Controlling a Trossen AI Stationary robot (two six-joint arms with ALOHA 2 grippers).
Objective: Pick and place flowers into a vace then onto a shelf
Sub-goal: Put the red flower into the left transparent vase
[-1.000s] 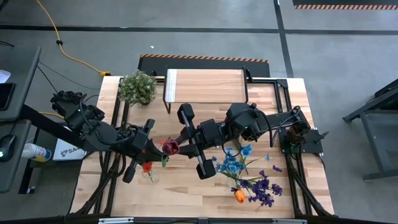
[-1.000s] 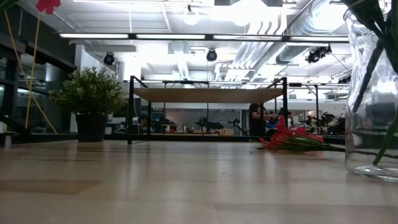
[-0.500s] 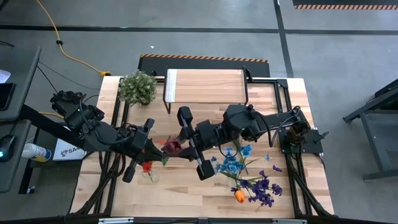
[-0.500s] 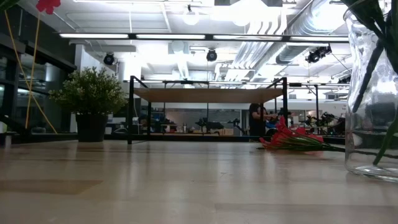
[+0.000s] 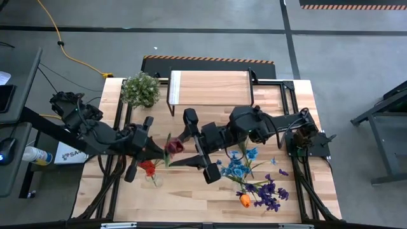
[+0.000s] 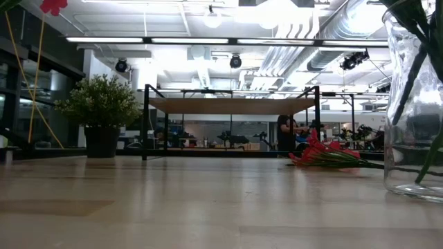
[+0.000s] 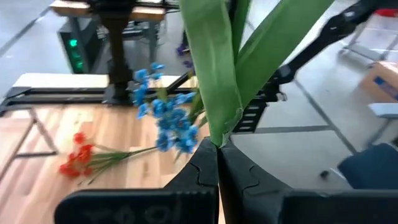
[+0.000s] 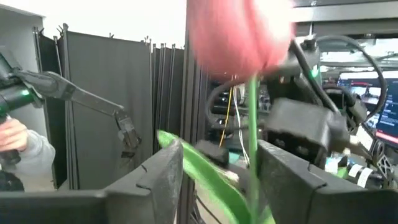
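Note:
My left gripper is shut on a dark red tulip, held in the air over the table's left middle. My right gripper faces it from the right, open. Its fingers stand on either side of the tulip's stem, below the bloom, and do not visibly touch it. A glass vase stands on the table just near of the left gripper, with a red flower in it. Blue flowers, purple flowers and an orange tulip stand in another glass vase at the near right. The shelf stands at the far edge. My left gripper pinches the tulip's green stem and leaves between its two fingers, well below the bloom. The fingers come almost level from the table's left and lie across the stem. The tulip stands roughly upright above the fingers, lifted clear of the table.
A bushy potted plant stands at the far left, beside the shelf. Red flowers lie on the tabletop. Black frame rails run along both table sides. Bare wood lies along the near edge.
My right gripper has opened and let go of the dark red tulip; its fingers now stand apart around the stem. The tulip stays in the air, held by my left gripper alone.

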